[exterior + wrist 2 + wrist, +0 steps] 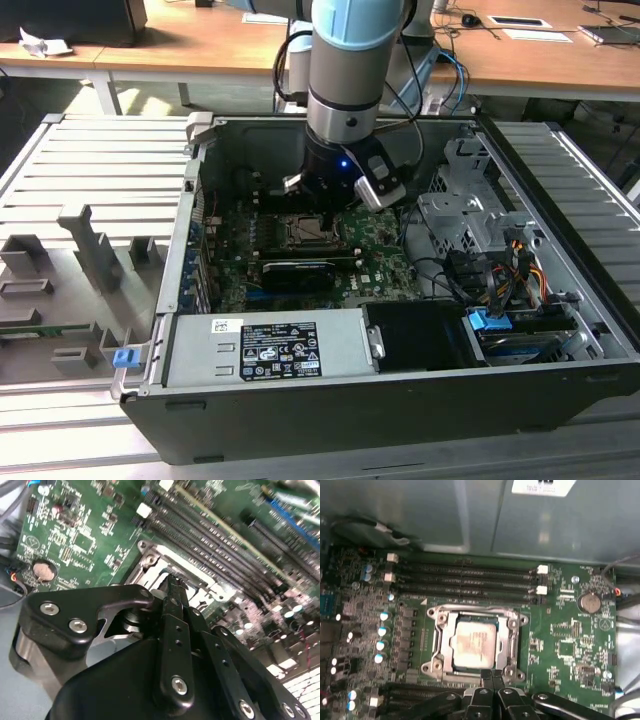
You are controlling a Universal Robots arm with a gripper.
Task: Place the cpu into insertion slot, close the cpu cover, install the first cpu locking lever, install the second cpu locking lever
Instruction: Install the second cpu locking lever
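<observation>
Looking across the open computer case [180,300] from the exterior view's left, the green motherboard [380,250] lies flat on its floor, and the arm reaches straight down over the socket. In the first wrist view the cpu [473,645] already sits in the insertion slot [451,669], silvery top up, with the cpu cover [510,647] folded down around it like a frame, so those steps look done. The gripper [492,677] hangs at the socket's edge with its fingers pinched together and nothing between them, probably so the narrow tip can press a locking lever. To the exterior view's right, loose cables [500,270] stay well apart.
</observation>
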